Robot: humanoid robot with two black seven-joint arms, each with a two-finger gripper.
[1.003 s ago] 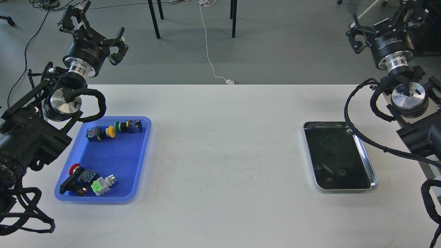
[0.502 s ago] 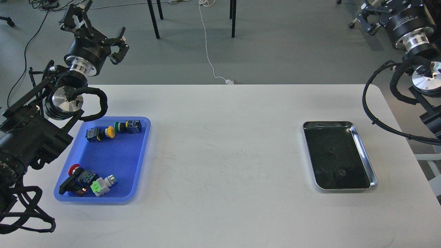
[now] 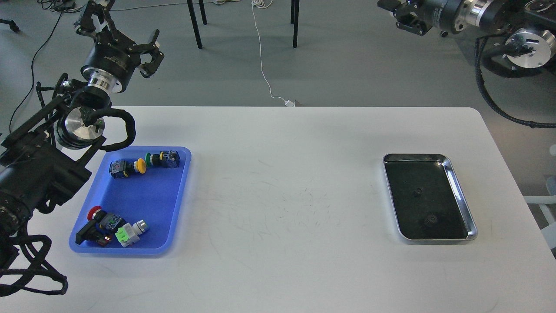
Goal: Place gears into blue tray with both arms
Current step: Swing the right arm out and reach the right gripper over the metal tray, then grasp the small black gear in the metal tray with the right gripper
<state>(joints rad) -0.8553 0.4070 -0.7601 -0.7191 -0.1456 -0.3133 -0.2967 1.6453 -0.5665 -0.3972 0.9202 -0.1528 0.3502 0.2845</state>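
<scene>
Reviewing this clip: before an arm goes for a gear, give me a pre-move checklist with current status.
1. Both gears lie in the silver tray: ok.
2. Nothing covers the gears: ok.
3. Blue tray has bare floor between the push-button switches: ok.
4. Left gripper open and empty: ok.
5. Right gripper state: cannot tell, partly cut off at the top edge.
6. Either gripper over the silver tray: not ok, both are raised beyond the table.

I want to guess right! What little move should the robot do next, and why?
Probably bring the right hand down toward the silver tray. Both gears lie there, none in the blue tray, and that hand hangs far beyond the table.
</scene>
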